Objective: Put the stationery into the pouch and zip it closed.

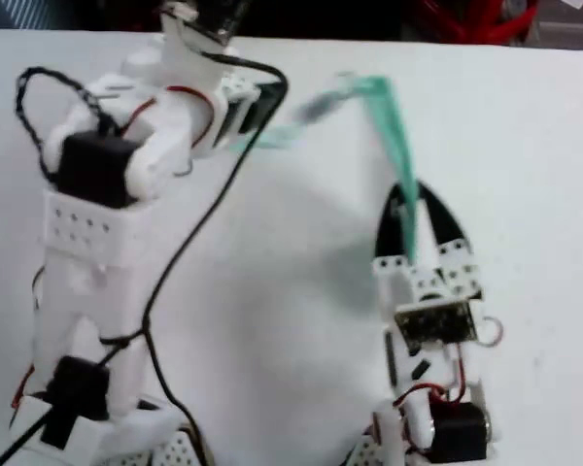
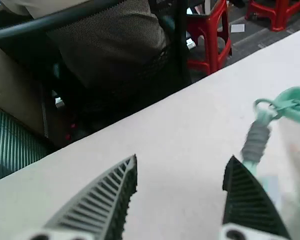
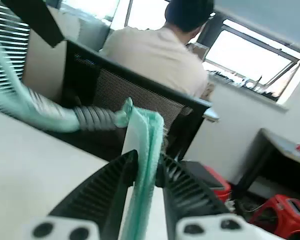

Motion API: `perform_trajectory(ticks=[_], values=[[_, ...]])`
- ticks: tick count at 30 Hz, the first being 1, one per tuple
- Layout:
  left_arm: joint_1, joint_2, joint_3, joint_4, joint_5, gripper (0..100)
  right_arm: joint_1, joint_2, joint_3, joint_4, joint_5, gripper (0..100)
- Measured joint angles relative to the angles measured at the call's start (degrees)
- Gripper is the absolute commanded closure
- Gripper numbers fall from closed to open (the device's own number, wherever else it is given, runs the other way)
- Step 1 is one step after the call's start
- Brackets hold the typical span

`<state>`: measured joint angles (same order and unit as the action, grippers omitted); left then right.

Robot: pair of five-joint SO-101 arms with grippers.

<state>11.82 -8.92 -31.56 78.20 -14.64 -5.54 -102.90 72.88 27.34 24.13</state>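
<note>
The teal-edged clear pouch (image 1: 394, 146) is held up above the table, seen edge-on. My right gripper (image 1: 411, 212) is shut on its lower edge, and the right wrist view has the pouch rim (image 3: 146, 150) pinched between the black fingers (image 3: 105, 187). A grey zipper pull (image 1: 311, 107) on a teal ring sticks out from the pouch's top corner towards my left gripper (image 1: 257, 112). In the left wrist view the left gripper (image 2: 183, 160) is open, with the grey pull (image 2: 255, 142) just beyond one fingertip (image 2: 240, 185) and not between the jaws. The teal zip end (image 2: 292, 100) lies behind it.
The white table (image 1: 525, 146) spreads to the right and behind the pouch. A black cable (image 1: 189, 243) trails from the left arm across the table's middle. Beyond the far edge stand a mesh chair (image 2: 110, 50) and red stools (image 2: 210, 25).
</note>
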Motion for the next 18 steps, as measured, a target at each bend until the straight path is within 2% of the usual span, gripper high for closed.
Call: perform_trajectory(ticks=[4, 8, 10, 14, 18], values=[[-2.5, 0.0, -1.3, 2.1, 3.4, 72, 2.2, 2.0, 1.7, -9.3, 3.6, 98.0], [-10.0, 0.0, -1.0, 6.9, 12.2, 72, 1.9, 9.5, 3.1, -17.1, 5.0, 98.0], [-13.2, -0.2, 2.0, 9.8, 13.5, 72, 0.2, 14.6, 3.1, -20.6, 5.1, 98.0], [-15.7, -0.3, 15.2, 11.8, 12.1, 72, -6.9, 24.8, 3.2, -27.0, 5.3, 98.0], [-18.5, -1.0, 35.3, 4.7, 9.6, 72, -15.5, 34.2, 2.5, -29.9, 5.2, 98.0]])
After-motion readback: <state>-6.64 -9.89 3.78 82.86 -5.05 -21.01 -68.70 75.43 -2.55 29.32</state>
